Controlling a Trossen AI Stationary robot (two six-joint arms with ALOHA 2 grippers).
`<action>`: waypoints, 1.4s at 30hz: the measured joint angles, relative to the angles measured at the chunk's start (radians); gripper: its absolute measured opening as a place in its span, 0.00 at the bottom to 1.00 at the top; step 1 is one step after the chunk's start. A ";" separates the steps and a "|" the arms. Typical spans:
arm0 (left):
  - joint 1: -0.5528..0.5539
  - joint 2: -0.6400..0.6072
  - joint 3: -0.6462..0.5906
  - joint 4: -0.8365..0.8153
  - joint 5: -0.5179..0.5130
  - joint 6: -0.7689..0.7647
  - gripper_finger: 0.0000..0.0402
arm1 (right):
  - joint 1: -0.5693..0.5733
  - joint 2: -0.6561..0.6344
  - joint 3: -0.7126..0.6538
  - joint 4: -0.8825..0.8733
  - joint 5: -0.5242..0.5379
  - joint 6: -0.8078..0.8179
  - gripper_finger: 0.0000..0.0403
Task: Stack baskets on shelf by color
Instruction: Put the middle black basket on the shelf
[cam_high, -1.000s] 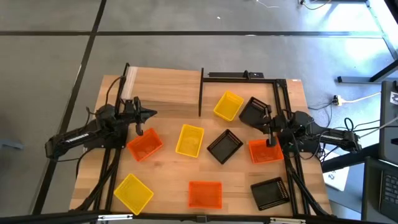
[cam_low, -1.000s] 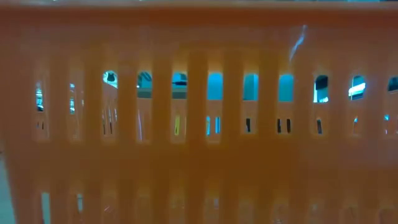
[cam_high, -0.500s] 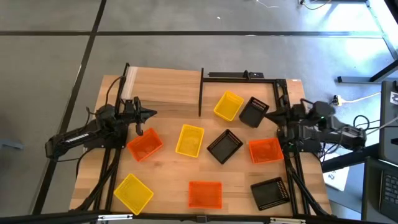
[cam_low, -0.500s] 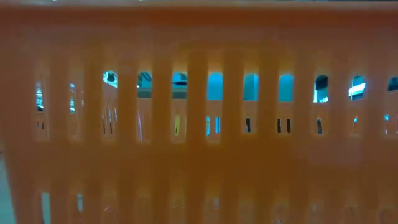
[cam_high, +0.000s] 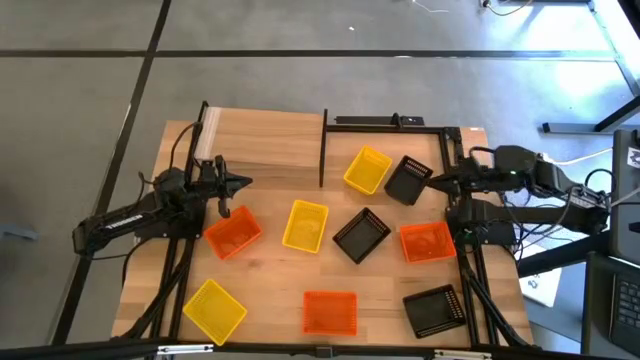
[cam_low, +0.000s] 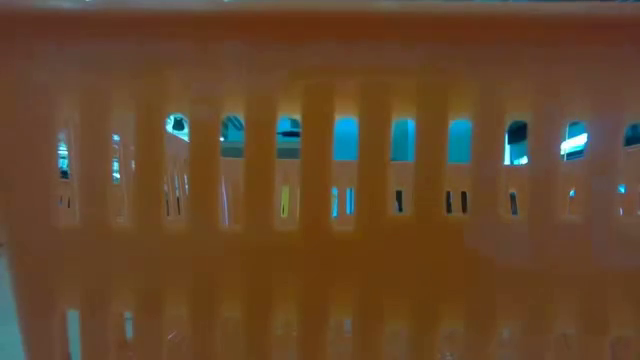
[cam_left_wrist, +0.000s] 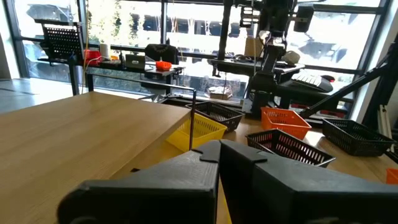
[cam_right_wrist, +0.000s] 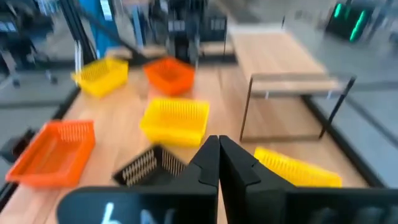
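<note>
The right pincer (cam_high: 432, 181) hangs clenched and empty near the desk's (cam_high: 260, 135) right edge, just beside a black basket (cam_high: 407, 179) by the shelf (cam_high: 385, 122) at the far edge. The left pincer (cam_high: 243, 182) waits near the left edge, fingers pressed together, beside an orange basket (cam_high: 232, 232). Seven other baskets lie loose across the desk; none is on the shelf.

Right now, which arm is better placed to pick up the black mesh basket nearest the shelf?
Probably the right. Its claw hangs shut just beside that black plastic mesh basket by the black metal-bar shelf. The left claw, also shut, sits across the table near an orange mesh basket.
</note>
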 joint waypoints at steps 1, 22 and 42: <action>0.000 0.000 0.000 0.000 0.000 0.000 0.00 | 0.000 0.031 0.013 -0.023 0.000 0.000 0.00; 0.000 0.000 0.000 0.000 0.000 0.000 0.00 | 0.339 0.556 0.073 -0.205 0.020 -0.205 0.00; 0.000 0.000 0.000 0.000 0.000 0.000 0.00 | 0.504 0.861 0.073 0.139 0.184 -0.107 0.23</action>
